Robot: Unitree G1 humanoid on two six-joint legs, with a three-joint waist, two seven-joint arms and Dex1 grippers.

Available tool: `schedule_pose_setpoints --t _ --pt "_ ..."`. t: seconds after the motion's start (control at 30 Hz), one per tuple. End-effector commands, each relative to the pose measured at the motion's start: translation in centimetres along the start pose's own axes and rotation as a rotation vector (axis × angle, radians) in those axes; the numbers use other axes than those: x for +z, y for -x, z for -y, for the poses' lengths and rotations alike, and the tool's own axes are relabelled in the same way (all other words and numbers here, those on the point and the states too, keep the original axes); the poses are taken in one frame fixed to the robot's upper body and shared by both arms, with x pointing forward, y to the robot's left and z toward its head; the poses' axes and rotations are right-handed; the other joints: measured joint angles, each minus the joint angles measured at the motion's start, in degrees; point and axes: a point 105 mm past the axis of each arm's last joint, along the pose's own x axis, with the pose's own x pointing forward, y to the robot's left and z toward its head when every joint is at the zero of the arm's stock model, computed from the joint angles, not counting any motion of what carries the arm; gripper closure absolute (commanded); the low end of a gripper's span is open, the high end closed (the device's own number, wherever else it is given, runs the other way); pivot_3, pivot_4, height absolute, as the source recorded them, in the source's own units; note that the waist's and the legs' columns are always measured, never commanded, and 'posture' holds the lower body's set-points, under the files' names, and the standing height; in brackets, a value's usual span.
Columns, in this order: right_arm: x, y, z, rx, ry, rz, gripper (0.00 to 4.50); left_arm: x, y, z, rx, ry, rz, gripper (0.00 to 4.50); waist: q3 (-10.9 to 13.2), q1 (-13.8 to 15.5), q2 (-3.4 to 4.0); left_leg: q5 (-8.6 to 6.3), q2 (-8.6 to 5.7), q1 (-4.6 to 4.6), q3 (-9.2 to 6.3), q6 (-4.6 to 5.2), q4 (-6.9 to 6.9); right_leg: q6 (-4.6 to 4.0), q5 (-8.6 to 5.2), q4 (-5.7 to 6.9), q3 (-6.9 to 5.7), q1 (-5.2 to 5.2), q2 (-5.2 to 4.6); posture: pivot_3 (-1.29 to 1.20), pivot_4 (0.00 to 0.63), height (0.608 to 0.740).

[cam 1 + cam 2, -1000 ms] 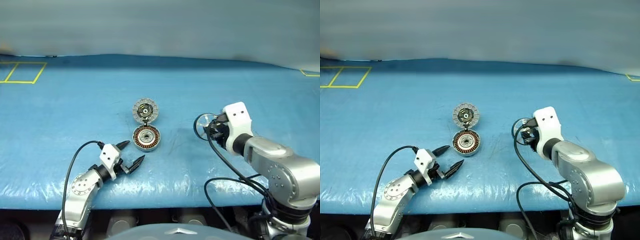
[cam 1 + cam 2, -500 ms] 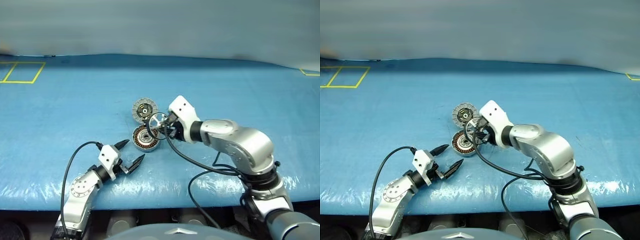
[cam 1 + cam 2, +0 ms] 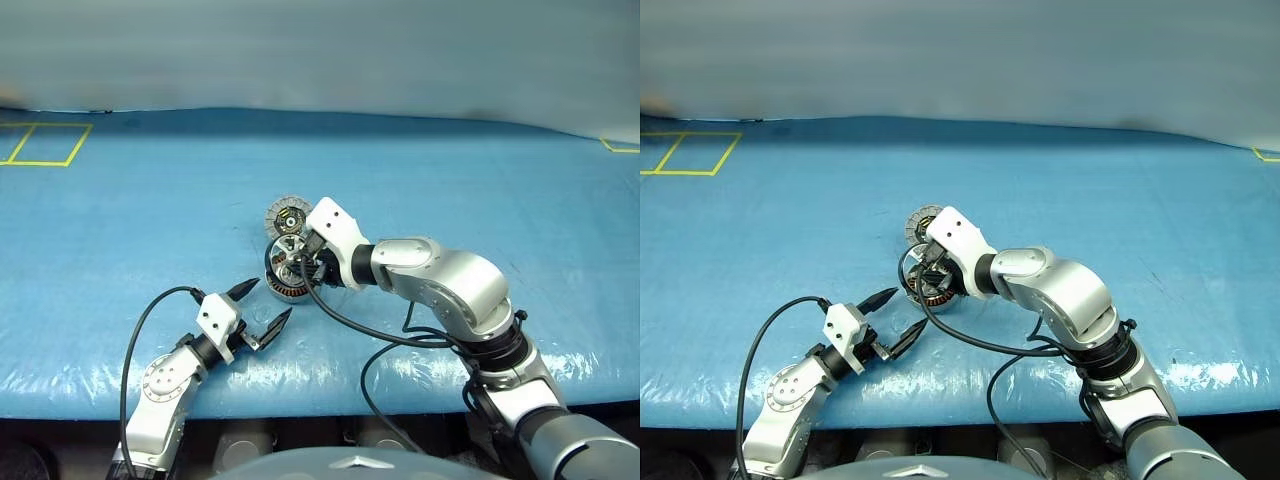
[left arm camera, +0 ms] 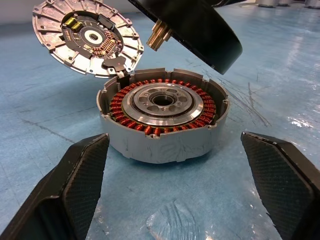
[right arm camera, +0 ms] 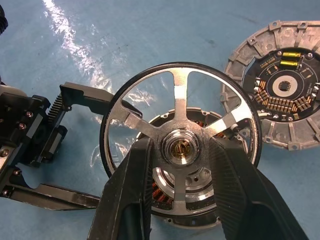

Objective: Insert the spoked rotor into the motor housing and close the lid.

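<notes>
The motor housing (image 4: pixel 162 107), a grey cup with copper windings, sits open on the blue table. Its ribbed lid (image 4: pixel 85 37) stands tilted back on the hinge behind it. My right gripper (image 3: pixel 305 262) is shut on the spoked rotor (image 5: pixel 180 148), its fingers (image 5: pixel 132 195) pinching the silver hub. The rotor (image 4: pixel 195 25) hangs tilted just above the housing, not touching it. My left gripper (image 3: pixel 272 298) is open near the table's front, pointing at the housing (image 3: pixel 283 287) with one finger off to each side, apart from it.
A blue sheet covers the table (image 3: pixel 450 190). Yellow tape marks a square at the far left (image 3: pixel 45 145) and a corner at the far right (image 3: pixel 620 147). Black cables (image 3: pixel 340 320) trail from the right wrist over the table just right of the housing.
My right arm has swung left across the table, carrying the rotor from the right side to just over the housing and tipping it downward. The left gripper has stayed in place.
</notes>
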Motion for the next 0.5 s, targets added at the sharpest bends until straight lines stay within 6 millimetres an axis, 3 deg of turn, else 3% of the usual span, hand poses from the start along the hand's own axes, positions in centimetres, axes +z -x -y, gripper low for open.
schedule_pose_setpoints --t 0.03,0.4,0.5 --pt "0.1 -0.1 0.1 -0.007 0.018 0.019 3.18 1.4 -0.3 0.3 -0.011 -0.036 0.051 0.00 0.0 0.0 0.00 0.00 0.00 0.00 0.01 0.00 0.00 0.00 0.00 0.00 0.01 -0.01 0.00 0.00 0.150 0.740" --pt "-1.6 -0.6 0.8 -0.036 0.023 -0.054 3.18 1.7 -0.4 0.3 -0.001 -0.040 0.056 0.00 0.0 0.1 0.00 0.00 0.00 0.00 0.01 0.00 0.01 0.01 0.00 0.00 0.00 0.01 0.00 0.00 0.150 0.740" --pt "-1.5 -0.6 0.6 -0.032 0.031 -0.052 2.21 1.8 -0.4 0.3 -0.001 -0.041 0.058 0.00 0.0 0.1 0.00 0.00 0.00 0.00 0.01 0.00 0.02 0.01 0.00 0.00 0.00 0.01 0.00 0.00 0.150 0.740"
